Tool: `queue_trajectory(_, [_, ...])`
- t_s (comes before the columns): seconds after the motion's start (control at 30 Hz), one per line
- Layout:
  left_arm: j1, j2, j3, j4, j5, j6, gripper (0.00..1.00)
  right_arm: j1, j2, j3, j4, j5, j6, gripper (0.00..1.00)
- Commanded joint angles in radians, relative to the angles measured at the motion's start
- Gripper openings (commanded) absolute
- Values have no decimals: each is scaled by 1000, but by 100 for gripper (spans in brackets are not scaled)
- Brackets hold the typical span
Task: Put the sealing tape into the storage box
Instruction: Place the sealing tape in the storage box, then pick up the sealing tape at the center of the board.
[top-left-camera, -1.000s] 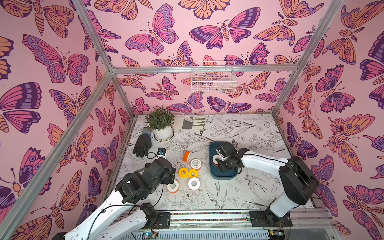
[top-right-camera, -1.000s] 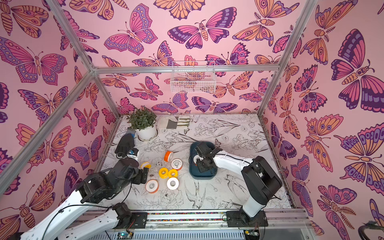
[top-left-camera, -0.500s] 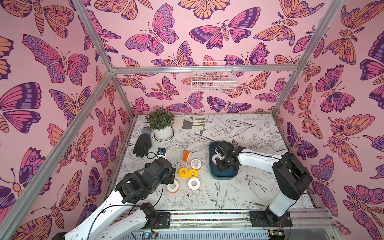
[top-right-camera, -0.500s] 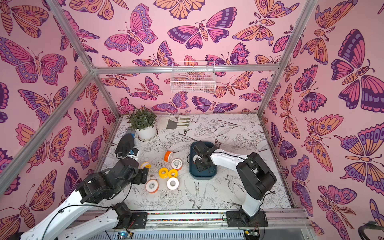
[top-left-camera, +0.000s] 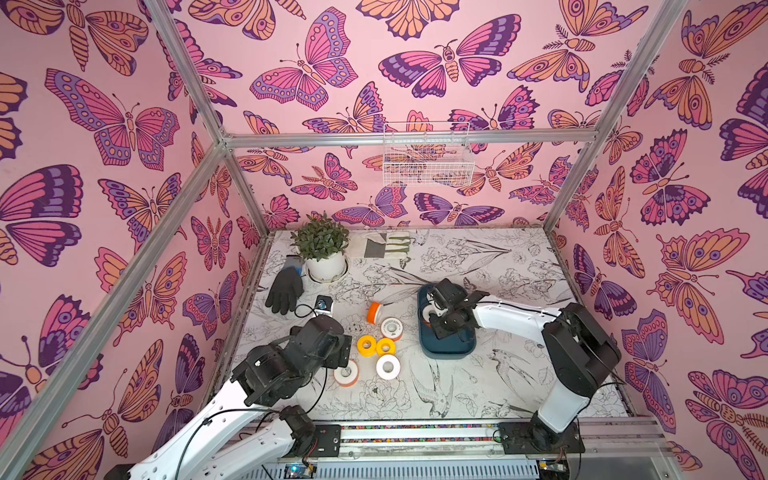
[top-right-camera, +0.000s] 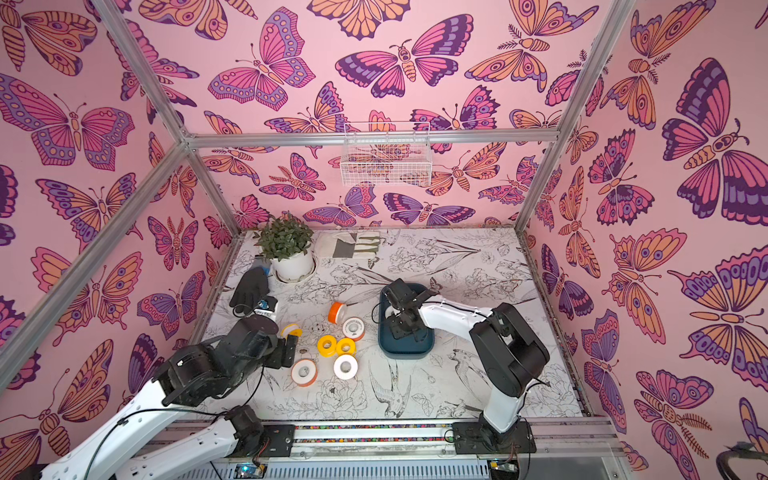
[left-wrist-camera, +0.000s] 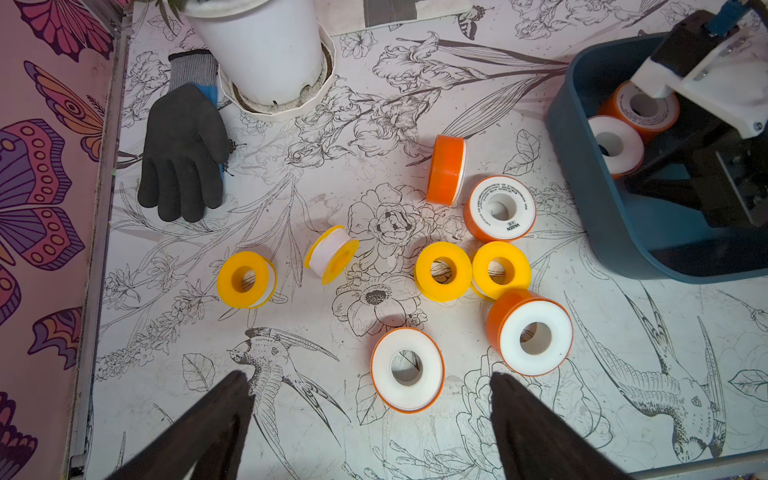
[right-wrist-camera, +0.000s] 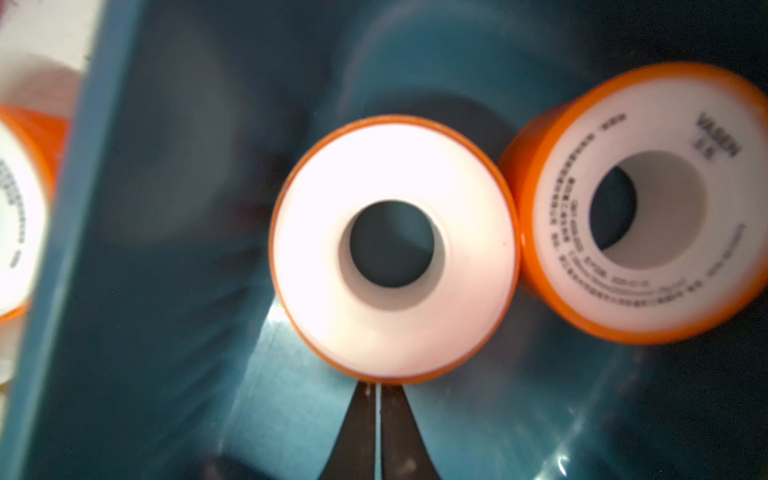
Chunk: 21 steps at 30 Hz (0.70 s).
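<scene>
- The right fingers (right-wrist-camera: 360, 434) are pressed together, empty, inside the storage box (left-wrist-camera: 615, 245) beside two sealing tape rolls (right-wrist-camera: 392, 249).
- The left fingers (left-wrist-camera: 530, 419) are spread wide over loose rolls (left-wrist-camera: 442, 270) on the table (left-wrist-camera: 291, 415).

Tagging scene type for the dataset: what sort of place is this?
Probably a staged robot test cell, not a real room: aluminium frame, butterfly-print wall panels, left arm and right arm mounted on a rail.

"VASEN" on loose roll (left-wrist-camera: 482, 204), boxed roll (right-wrist-camera: 681, 266)
</scene>
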Motion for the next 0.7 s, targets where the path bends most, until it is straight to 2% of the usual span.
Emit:
queue_trajectory(0.0, [6, 0, -17, 2, 6, 0, 94, 2, -131, -56, 22, -9, -15, 13])
queue_trajectory(0.13, [6, 14, -15, 5, 16, 4, 94, -19, -303, -151, 84, 59, -9, 17])
queue_trajectory(0.23, [6, 21, -15, 5, 18, 5, 94, -49, -412, -224, 139, 146, 31, 15])
queue_trajectory(0.37, [6, 10, -16, 6, 15, 3, 94, -101, -549, -329, 200, 240, 85, 21])
queue_trajectory(0.53, [6, 19, -15, 5, 24, 6, 94, -121, -626, -432, 272, 334, 128, 31])
queue_trajectory(0.67, [6, 36, -14, 8, 36, 8, 93, -121, -650, -512, 356, 385, 150, 33])
